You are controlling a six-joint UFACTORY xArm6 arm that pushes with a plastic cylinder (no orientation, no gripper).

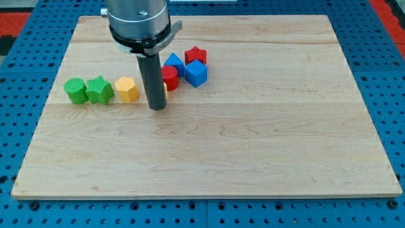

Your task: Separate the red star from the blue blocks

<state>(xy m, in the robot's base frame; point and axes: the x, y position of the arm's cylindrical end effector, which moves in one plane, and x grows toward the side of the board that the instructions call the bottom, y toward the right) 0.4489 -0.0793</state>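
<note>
The red star (196,55) lies near the view's top centre, touching a blue cube (196,73) just below it and close to a second blue block (173,63) on its left. A red cylinder (169,78) sits under that second blue block. My tip (156,107) rests on the board left of and below this cluster, beside the red cylinder. A small yellow block (165,92) is partly hidden behind the rod.
A yellow hexagonal block (127,89), a green star (99,89) and a green cylinder (76,90) stand in a row at the view's left. The wooden board (253,158) lies on a blue pegboard table.
</note>
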